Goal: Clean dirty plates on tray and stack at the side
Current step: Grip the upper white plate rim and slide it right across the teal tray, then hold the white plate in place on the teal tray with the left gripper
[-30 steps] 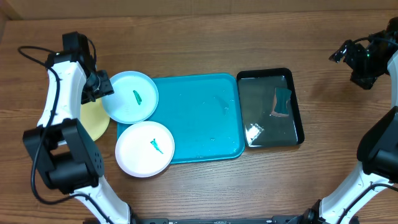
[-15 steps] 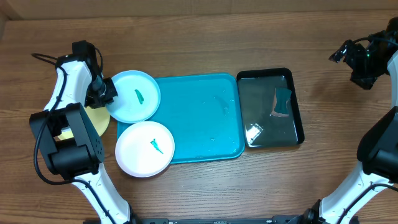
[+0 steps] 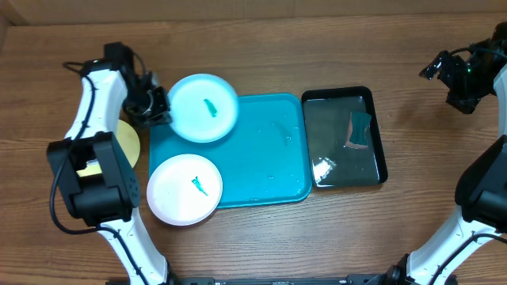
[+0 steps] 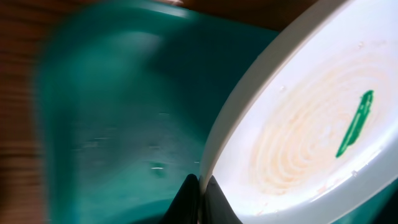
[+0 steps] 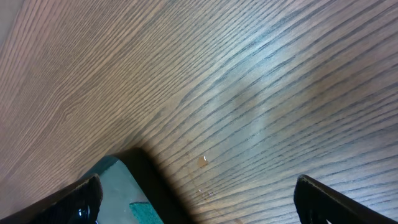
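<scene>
One pale blue plate (image 3: 204, 117) is pinched at its rim by the left pincer (image 4: 200, 186); carry it level and slowly over the tray (image 3: 261, 154) below. The right pincer (image 5: 198, 198) stands wide.

Left arm (image 3: 93, 99) reaching forward, wrist turned inward, left gripper (image 3: 161, 108) pinched tight on rim of pale blue plate (image 3: 204, 108), right arm (image 3: 485, 184) folded at far right, right gripper (image 5: 198, 186) fingers wide apart, holding nothing.
</scene>
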Controlling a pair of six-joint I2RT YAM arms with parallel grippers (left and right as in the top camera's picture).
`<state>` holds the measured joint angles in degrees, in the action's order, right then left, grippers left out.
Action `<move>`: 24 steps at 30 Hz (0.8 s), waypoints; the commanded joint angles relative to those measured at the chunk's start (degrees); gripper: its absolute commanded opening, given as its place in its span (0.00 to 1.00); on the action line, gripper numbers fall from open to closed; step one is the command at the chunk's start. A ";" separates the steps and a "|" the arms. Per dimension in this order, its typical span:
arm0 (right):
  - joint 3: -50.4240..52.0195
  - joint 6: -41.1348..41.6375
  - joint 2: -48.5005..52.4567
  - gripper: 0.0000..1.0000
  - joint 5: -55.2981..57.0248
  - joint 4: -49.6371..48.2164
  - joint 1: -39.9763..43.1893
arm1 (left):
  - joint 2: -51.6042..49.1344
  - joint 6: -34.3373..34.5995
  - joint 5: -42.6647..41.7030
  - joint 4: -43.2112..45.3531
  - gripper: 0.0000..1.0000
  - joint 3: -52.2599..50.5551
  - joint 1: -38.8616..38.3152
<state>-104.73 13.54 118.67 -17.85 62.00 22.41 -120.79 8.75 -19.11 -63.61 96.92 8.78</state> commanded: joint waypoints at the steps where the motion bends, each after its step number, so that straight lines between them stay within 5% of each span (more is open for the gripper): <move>1: -1.05 0.37 -1.55 1.00 -0.68 -0.24 0.11 | -0.04 -1.20 -8.94 -1.38 0.04 1.55 -3.63; 24: -1.05 0.37 -1.55 1.00 -0.68 -0.22 0.11 | -0.07 12.57 4.72 2.16 0.04 0.68 -23.67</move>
<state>-104.73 13.52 118.67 -17.87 62.00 22.41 -120.79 18.00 -17.32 -61.80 96.92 -14.02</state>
